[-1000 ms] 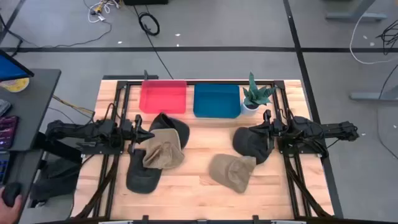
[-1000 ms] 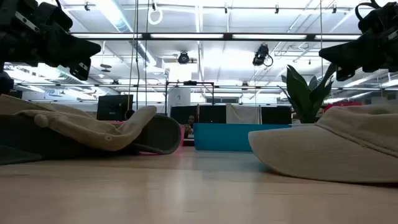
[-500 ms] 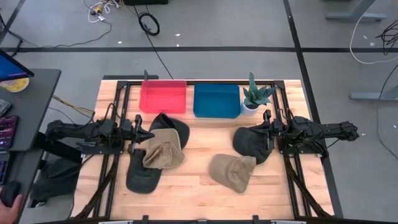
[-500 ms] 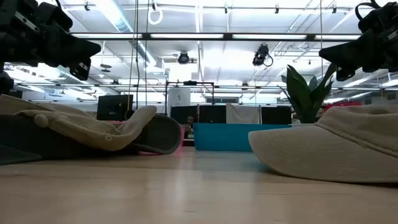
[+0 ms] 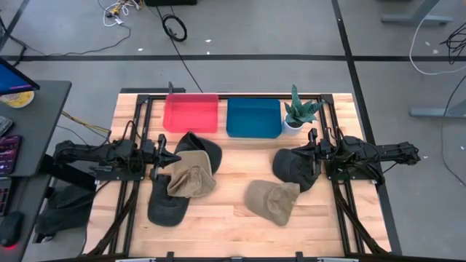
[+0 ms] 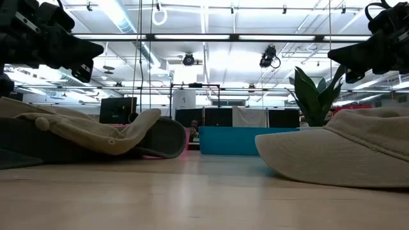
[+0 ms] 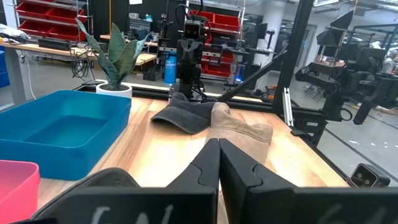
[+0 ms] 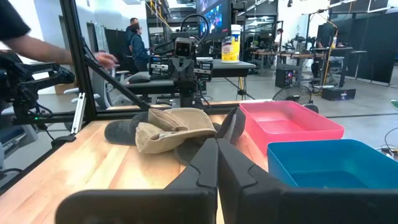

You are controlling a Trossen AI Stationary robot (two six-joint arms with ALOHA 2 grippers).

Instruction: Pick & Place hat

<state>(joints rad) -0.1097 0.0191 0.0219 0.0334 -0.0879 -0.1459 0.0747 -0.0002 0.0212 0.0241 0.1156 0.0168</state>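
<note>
At the far edge of my wooden worktop (image 5: 233, 211) I see a red bin (image 5: 191, 115) and a blue bin (image 5: 253, 117) side by side, with a small potted plant (image 5: 299, 113) just right of the blue one. A black cable (image 5: 173, 28) coils on the grey floor beyond.

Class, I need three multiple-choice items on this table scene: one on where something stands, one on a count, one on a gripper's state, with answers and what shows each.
1. Where does the potted plant stand?
A. beside the blue bin
B. inside the red bin
C. on a hat

2. How many hats lie on the table?
A. two
B. three
C. five

3. The left gripper is
A. wide open
B. shut, empty
C. holding a bin

Answers: 1 A, the plant touches the blue bin's right side; 2 C, three dark and two tan; 3 B, fingers meet in the left wrist view.
</note>
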